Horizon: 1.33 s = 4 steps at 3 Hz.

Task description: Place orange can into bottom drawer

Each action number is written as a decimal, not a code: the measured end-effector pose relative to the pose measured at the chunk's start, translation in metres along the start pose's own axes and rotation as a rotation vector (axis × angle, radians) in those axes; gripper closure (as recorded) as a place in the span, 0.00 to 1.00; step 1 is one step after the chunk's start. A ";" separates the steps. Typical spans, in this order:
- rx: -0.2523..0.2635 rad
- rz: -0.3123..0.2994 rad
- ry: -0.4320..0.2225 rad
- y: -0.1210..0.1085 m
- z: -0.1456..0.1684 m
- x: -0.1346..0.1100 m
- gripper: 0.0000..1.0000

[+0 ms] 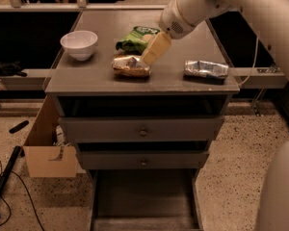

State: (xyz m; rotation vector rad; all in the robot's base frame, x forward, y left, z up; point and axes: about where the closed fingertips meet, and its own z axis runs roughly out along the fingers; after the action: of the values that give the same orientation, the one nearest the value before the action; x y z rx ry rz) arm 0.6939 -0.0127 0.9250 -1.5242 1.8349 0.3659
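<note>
The orange can (130, 66) lies on its side near the front of the grey cabinet top (86, 78). It is shiny brown-orange with pale label patches. My gripper (150, 55) reaches down from the upper right on the white arm, its pale fingers just above the can's right end. The bottom drawer (143, 196) is pulled out at the foot of the cabinet, its long bare floor showing.
A white bowl (79, 44) stands at the left of the top. A green snack bag (136, 39) lies behind the can. A silver-grey foil packet (206, 70) lies at the right. Two shut knobbed drawers (143, 129) sit above the open one. A cardboard box (45, 150) stands on the floor at left.
</note>
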 end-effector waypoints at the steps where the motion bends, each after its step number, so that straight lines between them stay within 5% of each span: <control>1: -0.043 0.004 0.016 0.010 0.018 0.007 0.00; 4: -0.173 0.052 0.072 0.020 0.090 0.038 0.00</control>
State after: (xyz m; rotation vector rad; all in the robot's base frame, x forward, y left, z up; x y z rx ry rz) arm 0.7034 0.0205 0.8319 -1.6264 1.9445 0.5116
